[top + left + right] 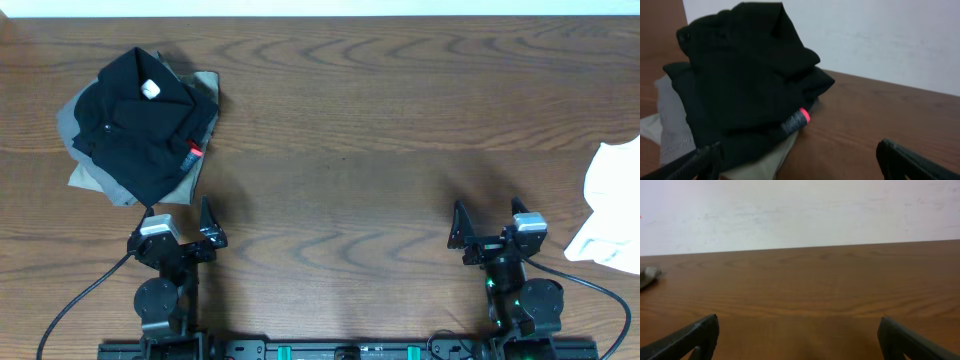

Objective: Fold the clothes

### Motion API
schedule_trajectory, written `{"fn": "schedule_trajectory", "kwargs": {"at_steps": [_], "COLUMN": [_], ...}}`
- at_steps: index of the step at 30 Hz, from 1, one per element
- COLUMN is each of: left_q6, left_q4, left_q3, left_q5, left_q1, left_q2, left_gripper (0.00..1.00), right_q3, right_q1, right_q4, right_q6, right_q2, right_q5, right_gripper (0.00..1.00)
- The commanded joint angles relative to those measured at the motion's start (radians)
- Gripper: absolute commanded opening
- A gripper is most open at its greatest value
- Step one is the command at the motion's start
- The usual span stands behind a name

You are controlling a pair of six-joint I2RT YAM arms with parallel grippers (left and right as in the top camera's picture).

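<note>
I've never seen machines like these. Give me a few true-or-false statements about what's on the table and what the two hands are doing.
1. A black garment tops the pile near the left hand. True.
2. The left hand grips that garment. False: its jaws are open and hold nothing.
3. A white piece lies at the right edge of the table. True.
4. The right hand is shut. False: it is open over bare wood.
</note>
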Motion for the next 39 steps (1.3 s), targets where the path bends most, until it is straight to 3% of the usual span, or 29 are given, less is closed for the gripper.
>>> {"fn": "schedule_trajectory", "kwargs": {"at_steps": [1,39], "left_q6": [0.013,0.013], "left_q4": [-0.05,-0.049], "left_q3": [-0.007,-0.007], "left_q5": [-0.009,-0.009], "left_q1": [-0.004,-0.004], "left_q2": [-0.003,0.023], "left_gripper": [0.98,0.98], "right_q3": [-0.001,-0.001], "right_q1": [0.014,0.014], "right_q4": [-0.005,-0.005], "right_q6": [0.011,0.011], "right_q2": [-0.003,-0.003], "right_q5": [-0.007,-0.007], "right_gripper": [0.99,0.99]}}
